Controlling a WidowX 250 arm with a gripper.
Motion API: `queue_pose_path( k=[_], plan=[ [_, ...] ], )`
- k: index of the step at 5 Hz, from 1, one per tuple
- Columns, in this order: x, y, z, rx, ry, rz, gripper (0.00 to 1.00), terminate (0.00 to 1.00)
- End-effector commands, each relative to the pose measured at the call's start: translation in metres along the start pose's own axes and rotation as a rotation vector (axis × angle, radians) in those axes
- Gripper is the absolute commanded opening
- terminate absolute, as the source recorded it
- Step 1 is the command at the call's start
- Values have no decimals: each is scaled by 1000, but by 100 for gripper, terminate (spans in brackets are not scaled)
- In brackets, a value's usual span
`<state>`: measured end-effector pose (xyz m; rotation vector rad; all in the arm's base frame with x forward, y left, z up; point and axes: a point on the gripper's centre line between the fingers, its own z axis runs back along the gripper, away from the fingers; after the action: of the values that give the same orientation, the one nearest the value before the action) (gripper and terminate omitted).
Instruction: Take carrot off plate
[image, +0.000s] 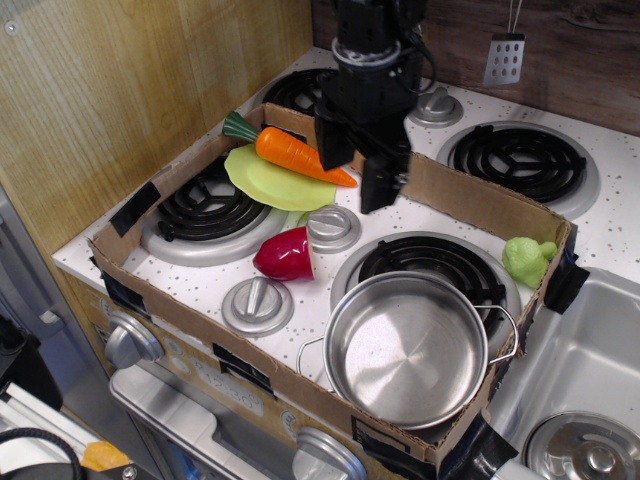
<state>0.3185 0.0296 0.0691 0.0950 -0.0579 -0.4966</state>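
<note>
The carrot (297, 154) lies on the plate (270, 185) inside the cardboard box (150, 290); fingers (378, 181) spread, holding nothing.

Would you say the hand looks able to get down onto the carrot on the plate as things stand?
Probably yes: the open hand hangs by the tip of the carrot, which lies uncovered on the plate. Only the cardboard wall stands close.

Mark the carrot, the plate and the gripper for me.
carrot (295, 153), observation.image view, middle of the orange body.
plate (262, 180), observation.image view, bare pale surface below the carrot.
gripper (352, 170), observation.image view, midway between the two dark fingertips.
</note>
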Motion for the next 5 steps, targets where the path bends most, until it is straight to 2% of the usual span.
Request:
queue_pose_path(
  k=[1, 3, 4, 5],
  plan=[
    [18, 62, 21, 146, -59, -226, 100, 0],
    [20, 95, 4, 151, -36, -269, 100, 0],
    [14, 99, -3, 92, 0, -229, 100, 0],
    [11, 101, 3, 118, 0, -231, 100, 0]
  ],
)
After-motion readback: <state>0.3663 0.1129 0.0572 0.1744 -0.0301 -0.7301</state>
